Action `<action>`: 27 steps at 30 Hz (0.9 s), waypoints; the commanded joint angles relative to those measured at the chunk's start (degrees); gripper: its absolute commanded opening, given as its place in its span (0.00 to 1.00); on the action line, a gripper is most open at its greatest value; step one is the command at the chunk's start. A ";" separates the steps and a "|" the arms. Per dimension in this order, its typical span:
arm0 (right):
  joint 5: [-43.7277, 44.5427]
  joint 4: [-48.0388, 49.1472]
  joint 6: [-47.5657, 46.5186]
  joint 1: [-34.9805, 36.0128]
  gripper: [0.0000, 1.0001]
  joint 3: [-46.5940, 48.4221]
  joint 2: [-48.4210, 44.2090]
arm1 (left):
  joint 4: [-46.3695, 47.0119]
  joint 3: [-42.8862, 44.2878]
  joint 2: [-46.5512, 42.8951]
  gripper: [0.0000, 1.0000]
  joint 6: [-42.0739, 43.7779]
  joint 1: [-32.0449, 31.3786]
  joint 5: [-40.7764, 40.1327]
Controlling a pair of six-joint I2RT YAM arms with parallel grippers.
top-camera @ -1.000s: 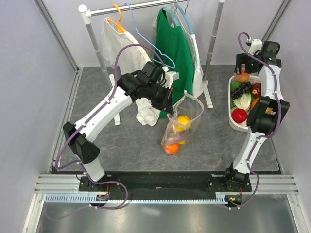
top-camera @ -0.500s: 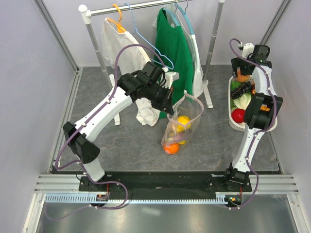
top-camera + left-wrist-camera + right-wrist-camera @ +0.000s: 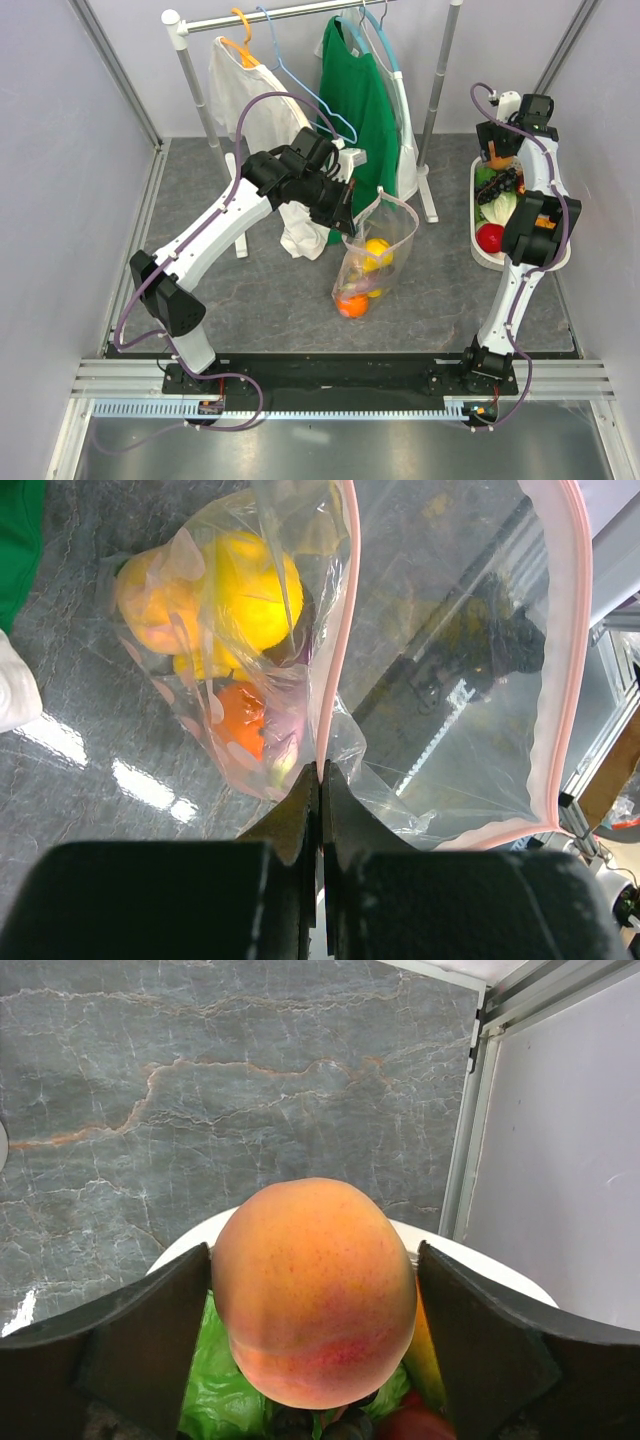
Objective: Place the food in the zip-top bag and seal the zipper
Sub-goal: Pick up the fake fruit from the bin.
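Top external view: the clear, floppy zip-top bag with pale pink dots stands at mid-desk. Its base rests on the grey marbled desk and its mouth gapes upward toward the far right.

Left wrist view: the left fingers are clenched flat on the bag's lip, pinching the narrow pale pink zipper strip. The rest of that strip loops wide open to the right. Food already inside includes a glossy yellow fruit and an orange fruit, with a purple piece among them.

Right wrist view: the round peach-coloured fruit sits squarely between the right fingers, which stand wide apart, one at each flank. It cannot be told whether they bear on it or merely bracket it. The fruit lies at the far end of the white oval basket, which sits by the desk's right edge. A red round piece, a green leafy piece and dark grapes lie nearer in the same basket.

Finding: the step in hand appears to be picking up the peach-coloured fruit. The right arm is the nearer one, and the left arm is committed to holding the bag open. The bag mouth lies left of and nearer than the right fingers, well apart from them, so the carry would run leftward and up to the opening. The zipper is not yet sealed, and several pieces remain outside the bag.
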 commanded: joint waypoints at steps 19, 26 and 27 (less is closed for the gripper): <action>-2.51 -2.05 -0.46 -1.81 0.56 1.14 -7.06 | 1.61 -1.13 -2.36 0.02 1.04 0.67 1.88; -10.16 -6.53 2.62 -2.16 0.51 1.58 -19.79 | 1.87 -2.89 -3.24 0.02 1.84 0.67 1.53; -13.30 -7.32 3.32 -2.16 0.51 1.67 -21.12 | 2.05 -2.98 -3.24 0.02 1.84 0.76 1.36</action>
